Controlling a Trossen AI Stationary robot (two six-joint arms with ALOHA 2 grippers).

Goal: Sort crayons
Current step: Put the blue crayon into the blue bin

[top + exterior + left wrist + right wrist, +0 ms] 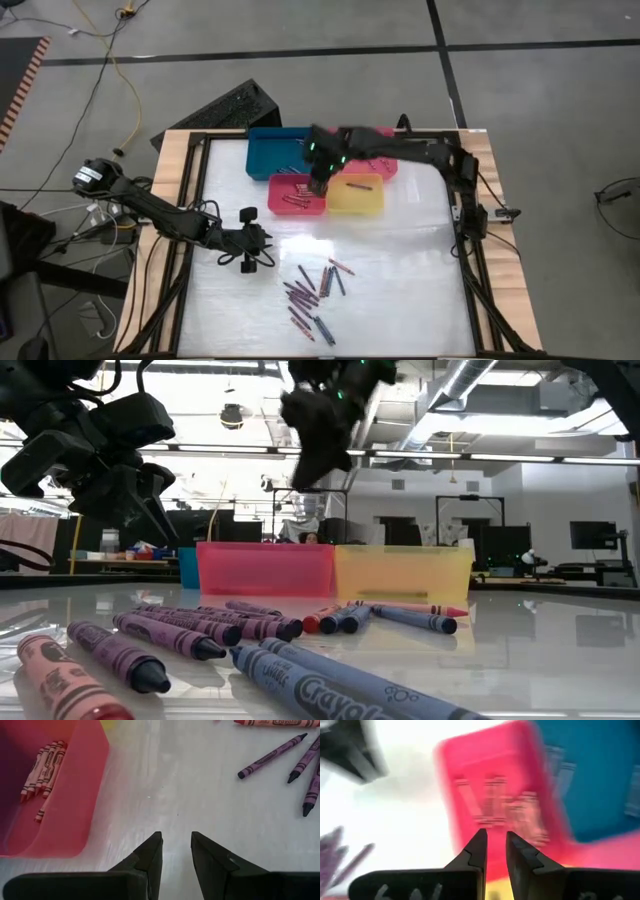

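Four trays sat on the counter (400,270). My right fingers (320,187), slightly apart and empty, hung over the pink tray (297,195); my left fingers (268,240), apart, waited near the loose crayons (315,292) beyond it.

Bright ceiling lights (250,452) throw white glare on the glossy table (400,260); the right wrist view is motion-blurred around the red tray (490,795).

Robotics lab or workshop. Exposed ceiling ducts (470,380) and strip lights upper frame; monitors (590,535) on benches behind. Concrete floor (540,100), yellow cable (122,60) upper left.
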